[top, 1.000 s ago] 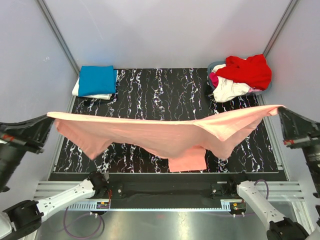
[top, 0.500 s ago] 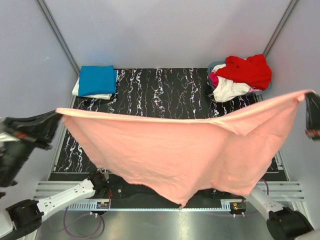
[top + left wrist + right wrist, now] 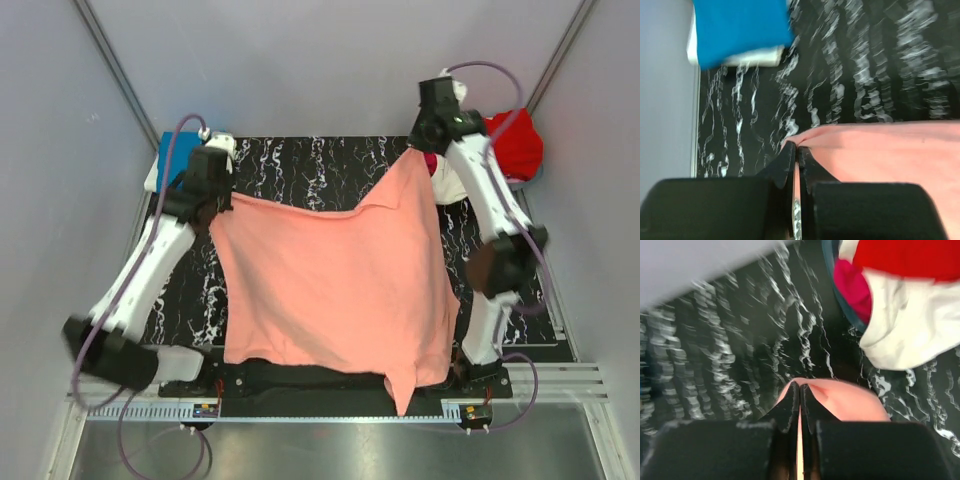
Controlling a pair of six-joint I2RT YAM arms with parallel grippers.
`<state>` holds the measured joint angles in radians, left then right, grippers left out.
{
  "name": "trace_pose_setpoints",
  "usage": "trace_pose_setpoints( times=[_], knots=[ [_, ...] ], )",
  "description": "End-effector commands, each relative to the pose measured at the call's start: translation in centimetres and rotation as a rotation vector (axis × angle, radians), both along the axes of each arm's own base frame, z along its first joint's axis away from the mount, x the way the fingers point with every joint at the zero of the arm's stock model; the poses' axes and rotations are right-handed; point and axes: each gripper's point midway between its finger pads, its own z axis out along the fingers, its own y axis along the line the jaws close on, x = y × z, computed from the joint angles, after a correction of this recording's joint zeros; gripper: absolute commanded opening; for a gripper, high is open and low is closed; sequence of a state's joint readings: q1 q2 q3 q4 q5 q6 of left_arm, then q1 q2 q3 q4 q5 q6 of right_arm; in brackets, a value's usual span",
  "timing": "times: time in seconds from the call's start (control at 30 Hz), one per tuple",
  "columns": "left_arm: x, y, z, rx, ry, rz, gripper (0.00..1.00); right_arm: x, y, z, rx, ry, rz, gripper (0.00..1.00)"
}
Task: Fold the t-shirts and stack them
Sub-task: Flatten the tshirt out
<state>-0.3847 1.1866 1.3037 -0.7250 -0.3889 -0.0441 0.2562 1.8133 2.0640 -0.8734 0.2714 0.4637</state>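
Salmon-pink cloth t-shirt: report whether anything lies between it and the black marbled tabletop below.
Nothing visible does. The salmon-pink t-shirt spreads over bare black marbled tabletop. The folded bright blue shirt sits off its far left corner, the heap of red, white and magenta shirts off its far right corner.

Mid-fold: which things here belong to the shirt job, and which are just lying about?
Job: pink shirt, pinched by left hand and right hand; blue shirt stacked on folded white shirt; red shirt, magenta shirt, crumpled white shirt.
Lying about: basket holding that pile; marbled mat.
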Motion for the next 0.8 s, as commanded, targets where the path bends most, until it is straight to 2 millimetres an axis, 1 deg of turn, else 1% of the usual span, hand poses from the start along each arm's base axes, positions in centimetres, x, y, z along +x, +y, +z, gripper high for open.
trace_pose_setpoints(
  times=[0.0,0.03,0.07,0.1,0.13,0.17,0.2,0.23,0.27,0.3,0.33,0.37,0.4,0.43,0.47,0.5,0.53,0.57,0.63,0.67,0.7,0.73,0.77],
  knots=[
    [7.3,1.6,-4.4,-0.063,0.132,0.076,0.00,7.2,0.2,-5.7,-0.004,0.085,-0.059,0.03],
    [8.6,3.3,-5.5,-0.066,0.186,0.147,0.11,8.8,0.3,-7.1,0.011,0.114,-0.025,0.33],
    [11.7,3.4,-6.2,-0.087,0.217,0.198,0.25,10.2,2.0,-1.9,0.094,-0.025,0.059,0.61],
    [11.3,4.1,-7.7,-0.070,0.302,0.234,0.36,10.9,2.5,-9.0,0.084,0.124,0.086,0.97],
    [11.9,4.9,-7.8,-0.047,0.318,0.270,0.49,11.0,2.8,-9.3,0.096,0.121,0.107,1.00],
    [12.4,4.9,-8.8,-0.044,0.348,0.287,0.90,10.7,2.7,-11.6,0.082,0.187,0.094,1.00],
    [12.3,4.6,-8.5,-0.058,0.350,0.282,0.99,10.6,2.5,-9.8,0.087,0.159,0.090,1.00],
    [12.1,4.5,-8.4,-0.068,0.346,0.282,0.99,10.2,2.5,-9.9,0.091,0.167,0.093,1.00],
    [11.8,4.3,-7.2,-0.097,0.313,0.290,0.99,7.9,2.4,-16.3,0.077,0.329,0.098,1.00],
    [11.3,4.0,-7.5,-0.115,0.310,0.285,0.99,8.8,2.6,-9.7,0.112,0.110,0.113,1.00],
    [11.0,3.6,-7.2,-0.142,0.304,0.271,0.99,8.2,2.4,-9.3,0.113,0.084,0.106,1.00],
    [10.2,3.4,-6.1,-0.166,0.283,0.266,0.99,6.9,2.1,-11.3,0.109,0.123,0.101,1.00],
    [9.7,3.2,-5.8,-0.175,0.283,0.256,0.99,6.6,2.2,-9.3,0.118,0.070,0.113,1.00],
    [8.7,2.9,-6.2,-0.181,0.303,0.243,0.99,6.1,2.4,-9.6,0.127,0.080,0.132,1.00],
    [7.6,2.9,-5.0,-0.187,0.283,0.240,0.99,5.6,3.2,-10.2,0.151,0.099,0.168,1.00],
    [6.8,2.9,-4.9,-0.185,0.282,0.238,0.99,5.4,3.7,-10.3,0.169,0.102,0.197,1.00],
    [5.3,2.9,-6.2,-0.171,0.317,0.235,0.99,5.3,4.1,-10.7,0.185,0.111,0.214,1.00],
    [3.9,3.0,-4.8,-0.186,0.275,0.235,0.99,5.3,4.8,-11.4,0.210,0.132,0.234,0.99],
    [1.8,2.8,-5.3,-0.194,0.273,0.224,0.99,5.5,5.5,-12.4,0.249,0.156,0.241,0.95],
    [0.0,2.9,-6.0,-0.208,0.258,0.225,0.99,5.6,6.2,-12.6,0.279,0.164,0.269,0.91],
    [-0.9,2.8,-6.5,-0.222,0.253,0.214,0.99,6.0,6.5,-14.0,0.304,0.190,0.262,0.86],
    [-1.6,2.9,-6.9,-0.227,0.244,0.215,0.99,6.1,6.8,-14.5,0.318,0.203,0.260,0.83],
    [-3.0,3.2,-8.0,-0.234,0.235,0.229,0.99,6.2,7.2,-15.0,0.338,0.214,0.265,0.81]
  ],
)
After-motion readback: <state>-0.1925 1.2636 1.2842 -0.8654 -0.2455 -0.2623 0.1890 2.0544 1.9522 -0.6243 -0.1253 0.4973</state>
